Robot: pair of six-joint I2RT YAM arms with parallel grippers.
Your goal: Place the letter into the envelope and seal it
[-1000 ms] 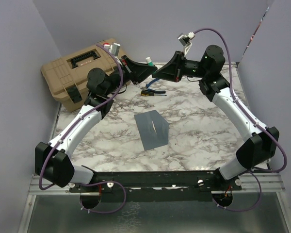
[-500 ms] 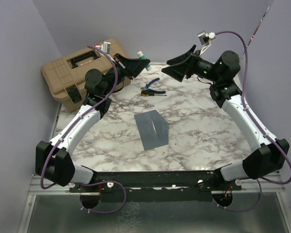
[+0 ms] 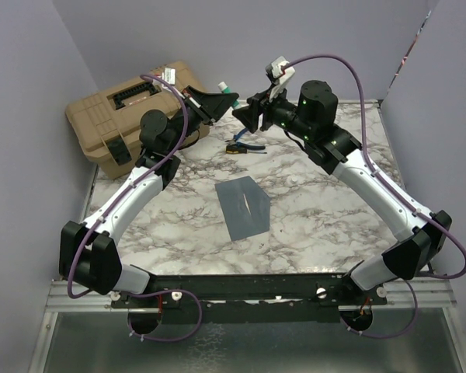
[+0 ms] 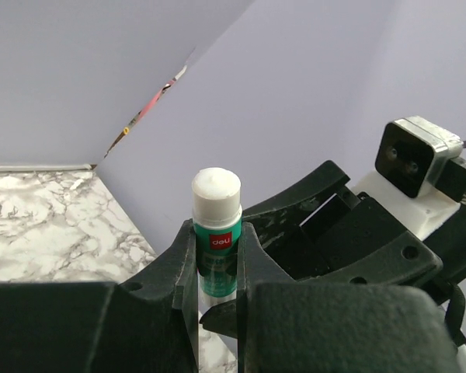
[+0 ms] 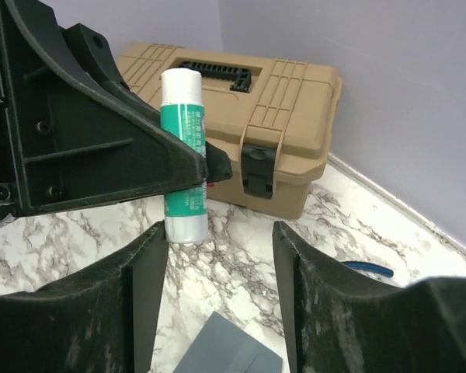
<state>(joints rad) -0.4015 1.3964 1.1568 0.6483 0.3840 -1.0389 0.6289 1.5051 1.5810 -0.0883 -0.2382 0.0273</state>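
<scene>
The blue-grey envelope (image 3: 243, 206) lies flat in the middle of the marble table, and its corner shows in the right wrist view (image 5: 229, 351). The letter is out of view. My left gripper (image 3: 227, 101) is raised at the back, shut on a green and white glue stick (image 3: 228, 92) that stands upright between its fingers (image 4: 216, 233). My right gripper (image 3: 245, 116) faces it from the right, open with nothing between its fingers. In the right wrist view the glue stick (image 5: 182, 155) hangs just above the tip of the right gripper's (image 5: 217, 264) left-hand finger (image 5: 144, 295).
A tan tool box (image 3: 128, 116) stands at the back left, also in the right wrist view (image 5: 272, 93). Blue-handled pliers (image 3: 245, 144) lie on the table behind the envelope. Purple walls close in the back and sides.
My right gripper let go beside the glue stick and opened. It swung away to the right, then came back left toward the stick, jaws narrower. The left gripper has hardly moved.
</scene>
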